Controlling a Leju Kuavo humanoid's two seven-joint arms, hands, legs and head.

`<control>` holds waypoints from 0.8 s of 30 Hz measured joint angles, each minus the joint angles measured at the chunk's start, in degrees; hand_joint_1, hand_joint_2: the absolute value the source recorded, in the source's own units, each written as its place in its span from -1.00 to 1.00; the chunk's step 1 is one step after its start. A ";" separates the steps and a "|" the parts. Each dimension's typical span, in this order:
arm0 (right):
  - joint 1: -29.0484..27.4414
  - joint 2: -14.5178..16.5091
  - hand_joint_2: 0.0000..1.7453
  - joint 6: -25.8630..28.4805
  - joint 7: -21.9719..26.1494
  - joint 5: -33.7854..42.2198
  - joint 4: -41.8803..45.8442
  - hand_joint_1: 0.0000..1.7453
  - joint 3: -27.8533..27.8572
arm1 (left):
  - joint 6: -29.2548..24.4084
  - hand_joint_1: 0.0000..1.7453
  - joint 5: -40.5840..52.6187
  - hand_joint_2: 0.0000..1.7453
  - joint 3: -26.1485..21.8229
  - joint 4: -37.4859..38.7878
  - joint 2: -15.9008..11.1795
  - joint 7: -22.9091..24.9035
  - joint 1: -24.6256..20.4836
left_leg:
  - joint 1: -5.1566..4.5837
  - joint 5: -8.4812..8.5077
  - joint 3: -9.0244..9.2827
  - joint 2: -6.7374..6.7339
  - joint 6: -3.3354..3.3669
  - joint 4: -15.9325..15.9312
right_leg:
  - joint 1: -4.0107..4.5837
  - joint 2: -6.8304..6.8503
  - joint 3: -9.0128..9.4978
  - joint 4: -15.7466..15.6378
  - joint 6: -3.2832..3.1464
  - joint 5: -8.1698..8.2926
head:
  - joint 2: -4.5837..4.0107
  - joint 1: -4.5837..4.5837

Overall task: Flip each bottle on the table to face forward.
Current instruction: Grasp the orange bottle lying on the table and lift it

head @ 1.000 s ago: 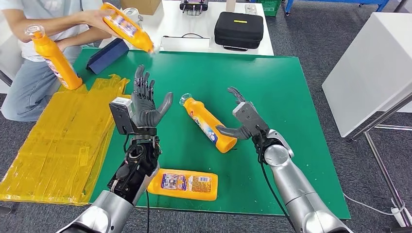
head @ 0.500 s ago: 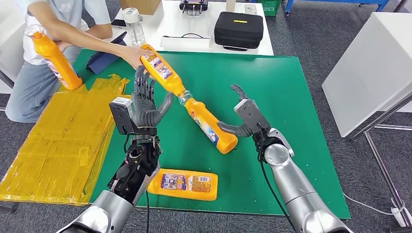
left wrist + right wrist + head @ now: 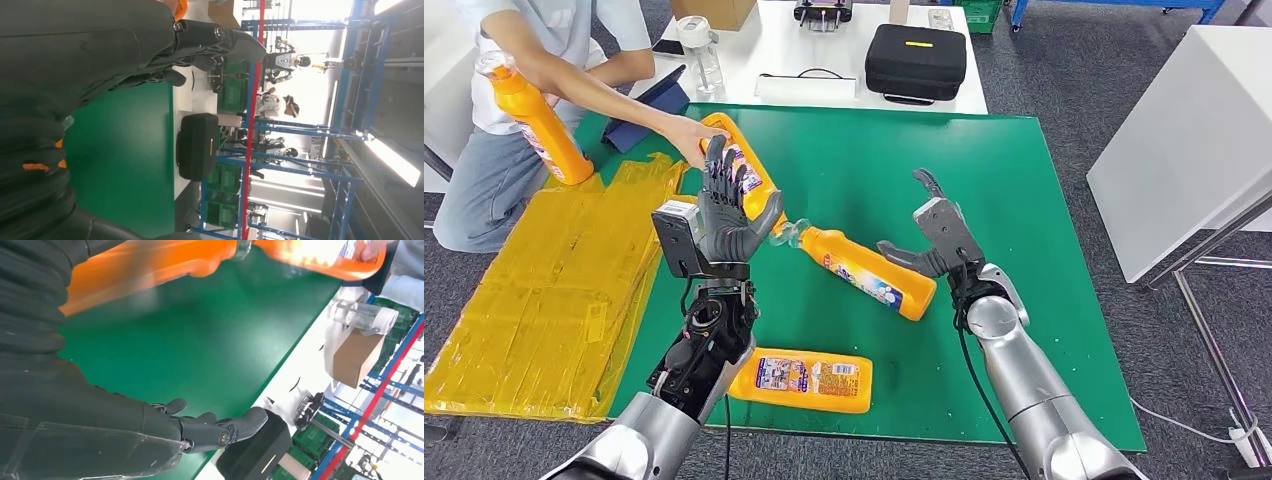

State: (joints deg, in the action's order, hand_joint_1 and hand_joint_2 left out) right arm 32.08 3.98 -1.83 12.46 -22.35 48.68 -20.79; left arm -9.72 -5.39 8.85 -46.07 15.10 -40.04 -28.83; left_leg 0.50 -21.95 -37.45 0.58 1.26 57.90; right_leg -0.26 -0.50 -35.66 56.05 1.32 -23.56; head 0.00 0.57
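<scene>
Both robot hands are spread open – left robot hand (image 3: 727, 218), right robot hand (image 3: 935, 240) just beside the middle bottle (image 3: 865, 271). Smooth rigid plastic, probably slippery – grip its broad body.

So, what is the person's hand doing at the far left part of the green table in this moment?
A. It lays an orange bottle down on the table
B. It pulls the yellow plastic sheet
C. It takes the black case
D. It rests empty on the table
A: the person's hand holds an orange bottle lying low on the green table, just behind the robot's raised left hand.
</scene>
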 joint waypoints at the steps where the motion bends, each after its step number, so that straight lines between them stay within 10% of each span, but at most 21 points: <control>1: -0.01 0.02 1.00 0.07 -0.10 -0.14 0.00 -1.00 0.06 | 0.01 -1.00 -0.01 1.00 0.02 0.00 0.00 0.01 0.00 | 0.00 0.00 0.00 0.00 0.00 0.00 | 0.00 0.00 0.00 0.00 0.00 0.00 | 0.00 0.00; 24: 0.77 1.65 1.00 2.57 -8.75 -10.73 -12.47 -1.00 -0.46 | 0.20 -1.00 -0.49 1.00 0.33 -0.02 0.33 1.16 -0.47 | 0.00 0.00 0.00 0.01 0.00 0.00 | 0.00 0.00 0.00 0.00 0.00 0.00 | -0.01 0.00</control>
State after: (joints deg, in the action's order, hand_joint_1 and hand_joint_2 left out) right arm 32.85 5.63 0.74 3.71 -33.09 36.20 -21.25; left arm -9.52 -5.87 9.19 -46.10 15.43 -38.88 -29.29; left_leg 0.50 -21.95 -37.45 0.59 1.26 57.90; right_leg -0.26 -0.50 -35.66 56.05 1.32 -23.56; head -0.01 0.57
